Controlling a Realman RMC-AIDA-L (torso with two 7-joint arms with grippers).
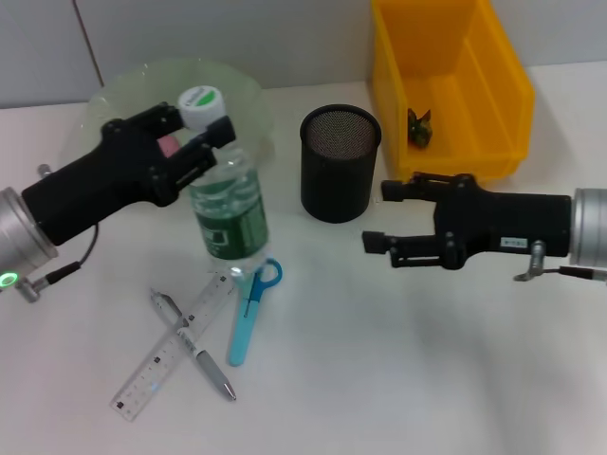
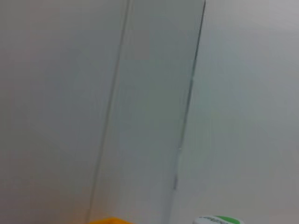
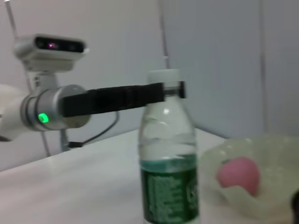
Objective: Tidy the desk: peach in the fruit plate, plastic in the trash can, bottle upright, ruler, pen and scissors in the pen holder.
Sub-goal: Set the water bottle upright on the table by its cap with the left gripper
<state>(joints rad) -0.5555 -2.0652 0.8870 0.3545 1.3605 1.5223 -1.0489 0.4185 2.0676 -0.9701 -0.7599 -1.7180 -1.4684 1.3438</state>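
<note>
A clear bottle (image 1: 228, 213) with a green label and white cap is held upright above the white desk, also seen in the right wrist view (image 3: 168, 158). My left gripper (image 1: 213, 144) is shut on its neck just under the cap. A pink peach (image 3: 238, 173) lies in the pale green fruit plate (image 1: 242, 90), mostly hidden behind my left arm in the head view. The ruler (image 1: 175, 348), pen (image 1: 213, 372) and blue scissors (image 1: 248, 318) lie crossed in front of the bottle. My right gripper (image 1: 377, 216) hangs open beside the black mesh pen holder (image 1: 340, 163).
The yellow trash can (image 1: 493, 95) stands at the back right with a dark scrap of plastic (image 1: 418, 127) inside. The left wrist view shows mainly the grey wall, the bottle cap (image 2: 218, 220) and a corner of the bin (image 2: 108, 220).
</note>
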